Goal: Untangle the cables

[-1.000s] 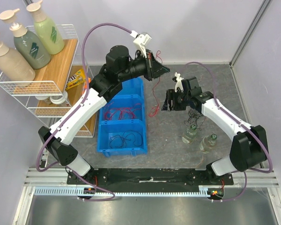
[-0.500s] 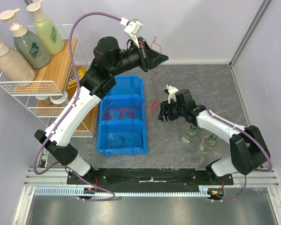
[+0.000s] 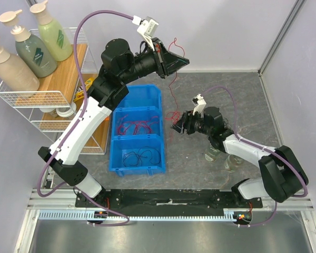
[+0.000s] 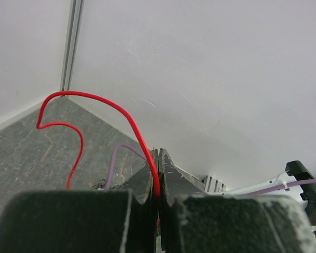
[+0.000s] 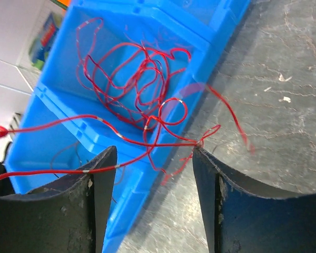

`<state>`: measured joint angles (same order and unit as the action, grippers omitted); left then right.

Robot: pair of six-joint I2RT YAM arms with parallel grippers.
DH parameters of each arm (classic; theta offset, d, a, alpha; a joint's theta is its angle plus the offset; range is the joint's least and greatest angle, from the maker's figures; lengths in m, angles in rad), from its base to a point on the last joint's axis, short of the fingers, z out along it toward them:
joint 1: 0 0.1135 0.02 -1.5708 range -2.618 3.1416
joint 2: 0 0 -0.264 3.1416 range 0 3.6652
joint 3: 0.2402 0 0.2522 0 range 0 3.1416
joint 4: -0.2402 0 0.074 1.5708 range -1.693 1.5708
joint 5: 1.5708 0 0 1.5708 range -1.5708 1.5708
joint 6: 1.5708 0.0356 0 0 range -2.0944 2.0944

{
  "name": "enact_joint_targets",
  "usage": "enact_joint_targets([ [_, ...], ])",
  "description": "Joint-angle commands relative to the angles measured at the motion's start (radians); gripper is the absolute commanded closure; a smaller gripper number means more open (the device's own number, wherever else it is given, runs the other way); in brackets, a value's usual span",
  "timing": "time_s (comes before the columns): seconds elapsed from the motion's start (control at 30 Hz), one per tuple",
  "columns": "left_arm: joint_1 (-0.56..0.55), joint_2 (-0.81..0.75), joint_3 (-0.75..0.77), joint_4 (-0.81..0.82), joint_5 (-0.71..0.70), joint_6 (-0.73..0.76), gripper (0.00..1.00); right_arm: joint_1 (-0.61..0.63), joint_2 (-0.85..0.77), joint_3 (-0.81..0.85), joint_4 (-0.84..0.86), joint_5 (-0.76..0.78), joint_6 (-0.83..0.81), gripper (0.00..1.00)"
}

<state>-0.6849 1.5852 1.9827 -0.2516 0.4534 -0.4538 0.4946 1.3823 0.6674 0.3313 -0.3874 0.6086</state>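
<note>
Grey mottled table (image 3: 247, 95) against pale walls carries a blue plastic bin (image 3: 138, 167) holding loose red wires (image 3: 137, 126) in its middle compartment and black wires (image 3: 138, 156) in the nearest. Left gripper (image 3: 185, 62), raised high, is pinched closed on a thin red cable (image 4: 68, 93) that trails down to a small red tangle (image 3: 173, 117) beside the bin. Close by, the right gripper (image 3: 177, 126) sits low, jaws apart.

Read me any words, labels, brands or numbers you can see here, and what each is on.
Nothing is legible.
Dark label on the grey-green plastic pump bottle: too small to read.
Dark label on the light green plastic pump bottle: too small to read.
Print on the yellow packet: blurred.
</note>
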Motion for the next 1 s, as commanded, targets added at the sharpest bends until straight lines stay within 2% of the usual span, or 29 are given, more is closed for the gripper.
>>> enact_joint_targets([
  [0.0, 0.002, 0.006, 0.047, 0.057, 0.040, -0.048, 0.98, 0.015, -0.003, -0.012, 0.175, 0.053, 0.092, 0.34],
  [0.03, 0.002, 0.006, 0.048, 0.061, 0.045, -0.052, 0.98, 0.015, 0.004, -0.008, 0.158, 0.100, 0.100, 0.38],
  [0.2, 0.002, -0.024, 0.045, 0.057, 0.041, -0.051, 0.98, 0.013, 0.052, 0.011, 0.213, 0.209, 0.117, 0.68],
  [0.27, 0.002, -0.042, 0.050, 0.040, 0.025, -0.033, 0.98, 0.015, 0.079, 0.030, 0.207, 0.254, 0.121, 0.82],
  [0.33, 0.002, -0.066, 0.057, 0.014, 0.001, -0.004, 0.98, 0.013, 0.104, 0.063, 0.131, 0.300, 0.123, 0.99],
  [0.53, 0.002, -0.134, 0.059, -0.017, -0.067, 0.059, 0.98, -0.002, 0.121, 0.057, 0.124, 0.361, 0.129, 1.00],
  [0.67, 0.002, -0.154, 0.093, -0.061, -0.110, 0.110, 0.98, -0.039, 0.118, 0.069, 0.006, 0.467, 0.129, 1.00],
  [0.8, 0.002, -0.206, 0.152, -0.112, -0.223, 0.225, 0.98, -0.201, 0.152, 0.061, -0.066, 0.441, 0.164, 1.00],
  [0.97, 0.002, -0.300, 0.173, -0.112, -0.340, 0.348, 0.98, -0.295, 0.133, 0.083, -0.149, 0.476, 0.151, 1.00],
])
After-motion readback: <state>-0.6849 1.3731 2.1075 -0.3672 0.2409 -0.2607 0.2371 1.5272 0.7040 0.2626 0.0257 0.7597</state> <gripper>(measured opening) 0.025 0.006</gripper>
